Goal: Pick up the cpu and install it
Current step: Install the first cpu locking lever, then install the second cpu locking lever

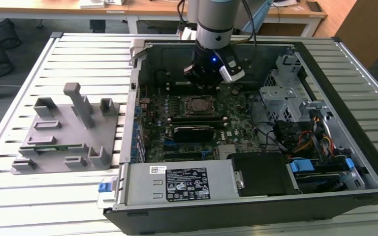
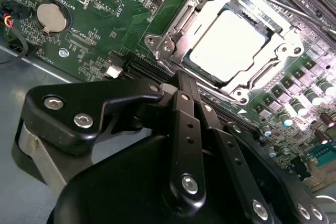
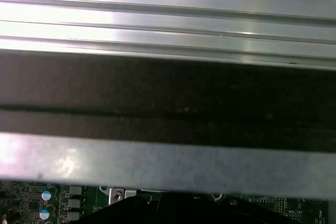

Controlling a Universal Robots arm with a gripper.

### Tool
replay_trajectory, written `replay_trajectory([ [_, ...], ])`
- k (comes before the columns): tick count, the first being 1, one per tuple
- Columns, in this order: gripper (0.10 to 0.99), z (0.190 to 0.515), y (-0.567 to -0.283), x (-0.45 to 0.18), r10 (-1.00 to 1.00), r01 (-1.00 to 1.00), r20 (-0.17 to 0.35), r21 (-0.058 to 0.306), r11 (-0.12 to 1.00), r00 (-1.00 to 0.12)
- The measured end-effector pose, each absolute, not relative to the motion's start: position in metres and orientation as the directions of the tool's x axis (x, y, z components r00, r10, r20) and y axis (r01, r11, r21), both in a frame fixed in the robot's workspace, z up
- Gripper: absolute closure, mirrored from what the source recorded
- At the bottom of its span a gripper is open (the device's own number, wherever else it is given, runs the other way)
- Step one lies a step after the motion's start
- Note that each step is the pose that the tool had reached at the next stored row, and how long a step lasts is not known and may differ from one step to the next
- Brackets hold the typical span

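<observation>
silvery-white and square, the cpu [image 2: 232, 46] already lies flat inside the socket [image 2: 239, 40] on the motherboard [image 2: 105, 19], seen in the second wrist view with the metal frame around it and the load lever [image 2: 262, 1] running past one side. the chip looks level with the frame rather than tilted, though whether it is fully seated cannot be judged from here.

the fingers [image 2: 181, 85] appear drawn together into a narrow black tip, and nothing is held between them. that tip sits just short of the socket's near corner, so the cpu lies ahead of the fingers and a little off to one side, near but apart from them.

in the exterior view the gripper [image 1: 202, 78] hangs inside the open computer case [image 1: 346, 59], just behind the socket [image 1: 198, 104], while the grey plastic fixture [image 1: 64, 132] rests on the slatted counter [image 1: 18, 98] well away toward the exterior view's left.
</observation>
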State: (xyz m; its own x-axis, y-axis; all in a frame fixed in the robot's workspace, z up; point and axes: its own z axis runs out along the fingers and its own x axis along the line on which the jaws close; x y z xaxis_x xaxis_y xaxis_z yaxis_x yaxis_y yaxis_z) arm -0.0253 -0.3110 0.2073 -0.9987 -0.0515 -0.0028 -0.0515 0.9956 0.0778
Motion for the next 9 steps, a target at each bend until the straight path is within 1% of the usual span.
replay_trajectory([
  [9, 0.980, 0.2073, -0.3139, -0.0252, -0.051, -0.052, -0.003, 0.078, 0.996, -0.999],
])
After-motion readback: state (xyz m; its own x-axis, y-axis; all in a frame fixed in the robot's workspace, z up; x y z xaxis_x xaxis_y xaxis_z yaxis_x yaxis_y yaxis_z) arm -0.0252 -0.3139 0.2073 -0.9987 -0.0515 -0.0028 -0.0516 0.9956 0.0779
